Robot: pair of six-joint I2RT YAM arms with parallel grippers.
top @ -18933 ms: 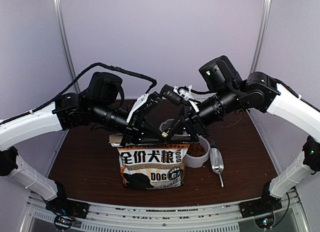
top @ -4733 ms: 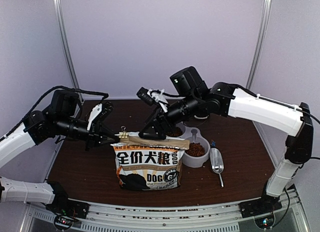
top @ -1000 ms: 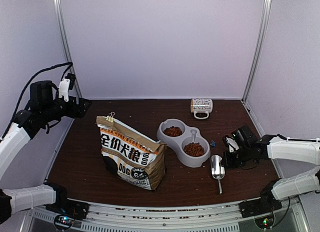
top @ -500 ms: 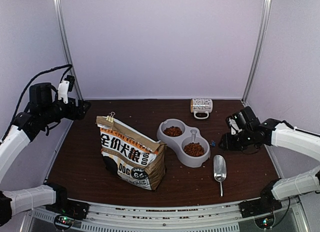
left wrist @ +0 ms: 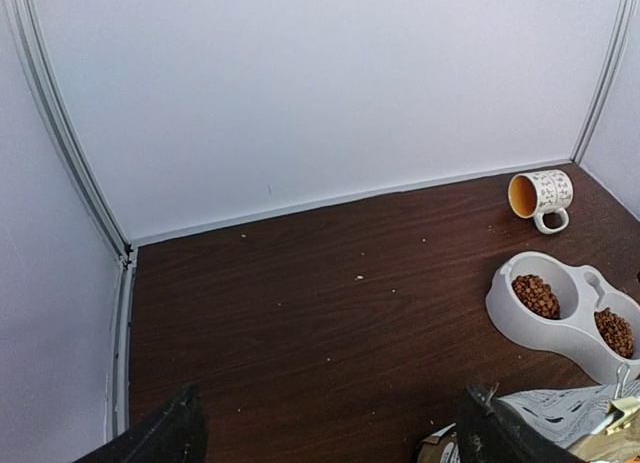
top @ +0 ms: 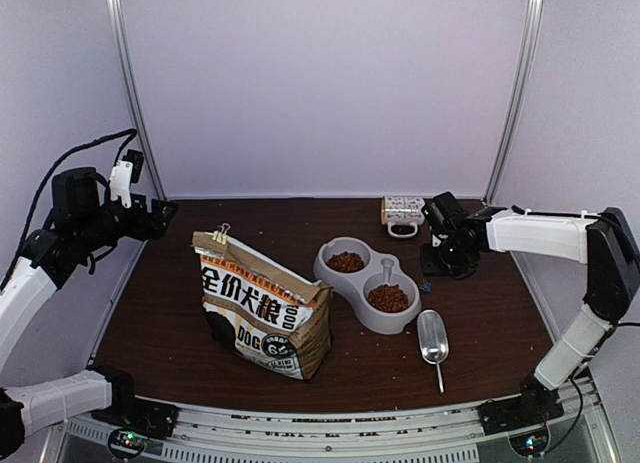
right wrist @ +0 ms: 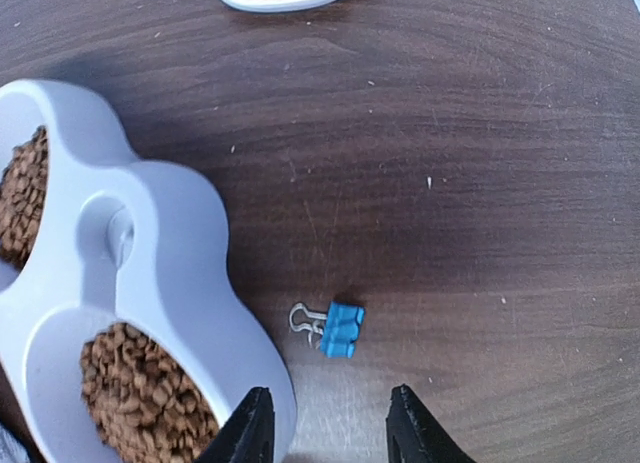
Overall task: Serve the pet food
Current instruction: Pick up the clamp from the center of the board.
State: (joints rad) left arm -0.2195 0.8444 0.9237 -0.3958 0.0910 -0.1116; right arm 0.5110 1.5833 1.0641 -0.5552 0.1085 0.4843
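Reddish-brown pet food fills both wells of the grey double bowl, and it also shows in the right wrist view and the left wrist view. My right gripper hangs open just right of the bowl, its fingers pointing down at the table. A small blue binder clip lies just ahead of the right gripper, which holds nothing. My left gripper is raised at the far left, wide open and empty, and in its own view the left gripper looks across bare table.
The printed "DOG" bag stands left of the bowl with a gold clip on its folded top. A metal scoop lies near the front right. A patterned mug lies on its side at the back.
My right gripper closed a little and moved down and right to the bowl's right side. The left arm moved away to the far left and its gripper opened.
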